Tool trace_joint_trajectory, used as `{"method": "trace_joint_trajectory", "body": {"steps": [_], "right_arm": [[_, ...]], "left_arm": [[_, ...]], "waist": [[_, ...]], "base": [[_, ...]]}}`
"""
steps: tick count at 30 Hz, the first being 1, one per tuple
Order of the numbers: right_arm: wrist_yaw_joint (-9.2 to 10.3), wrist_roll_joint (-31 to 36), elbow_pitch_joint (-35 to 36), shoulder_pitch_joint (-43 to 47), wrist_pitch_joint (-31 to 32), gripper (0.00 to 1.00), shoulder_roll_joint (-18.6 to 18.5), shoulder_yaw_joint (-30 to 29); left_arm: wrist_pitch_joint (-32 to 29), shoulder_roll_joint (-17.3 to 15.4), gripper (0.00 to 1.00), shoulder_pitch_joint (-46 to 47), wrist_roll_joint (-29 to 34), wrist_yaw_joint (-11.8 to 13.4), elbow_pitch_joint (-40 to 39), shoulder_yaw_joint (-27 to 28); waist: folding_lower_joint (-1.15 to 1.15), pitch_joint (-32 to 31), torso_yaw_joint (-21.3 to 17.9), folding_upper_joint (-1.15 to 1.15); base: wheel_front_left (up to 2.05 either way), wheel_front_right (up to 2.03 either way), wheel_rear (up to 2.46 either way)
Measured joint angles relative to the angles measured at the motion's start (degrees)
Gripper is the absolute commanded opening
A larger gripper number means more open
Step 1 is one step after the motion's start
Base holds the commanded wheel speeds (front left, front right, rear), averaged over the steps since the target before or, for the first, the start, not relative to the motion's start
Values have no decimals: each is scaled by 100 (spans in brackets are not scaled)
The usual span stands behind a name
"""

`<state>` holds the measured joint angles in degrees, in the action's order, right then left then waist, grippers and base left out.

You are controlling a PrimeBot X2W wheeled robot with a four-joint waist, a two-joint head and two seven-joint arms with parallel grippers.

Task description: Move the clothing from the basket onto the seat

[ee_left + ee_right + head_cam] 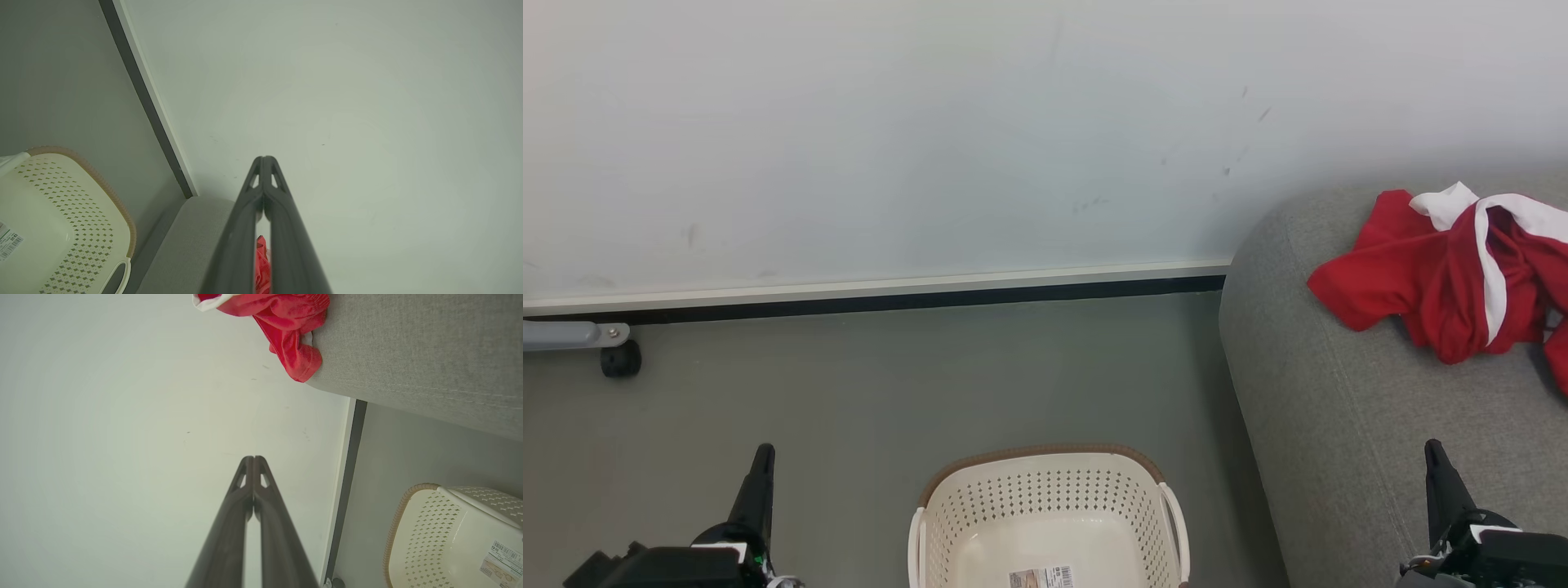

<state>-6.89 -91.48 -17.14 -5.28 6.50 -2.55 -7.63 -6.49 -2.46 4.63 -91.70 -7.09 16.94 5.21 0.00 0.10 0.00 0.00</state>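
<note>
Your left gripper (763, 451) and right gripper (1432, 447) sit low, fingers pressed together, holding nothing. You have one grey couch (1339, 408) at right, one cream basket (1045, 490) on the floor between the grippers, and one red clothing heap (1429, 278) on the couch, well beyond the right gripper. One caster wheel (621, 359) stands far left, blocking nothing.

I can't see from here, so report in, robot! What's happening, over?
Both shut and empty: left gripper, right gripper. The clothing lies on the seat; basket looks empty. No obstruction seen.
</note>
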Motion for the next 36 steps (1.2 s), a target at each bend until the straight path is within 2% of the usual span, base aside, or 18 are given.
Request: {"method": "trace_joint_trajectory", "body": {"steps": [36], "right_arm": [[-1, -2, 3, 0, 0, 0, 0, 1]], "left_arm": [[0, 1, 0, 0, 0, 0, 1, 0]], "waist": [[0, 1, 0, 0]], "base": [[0, 0, 0]]}}
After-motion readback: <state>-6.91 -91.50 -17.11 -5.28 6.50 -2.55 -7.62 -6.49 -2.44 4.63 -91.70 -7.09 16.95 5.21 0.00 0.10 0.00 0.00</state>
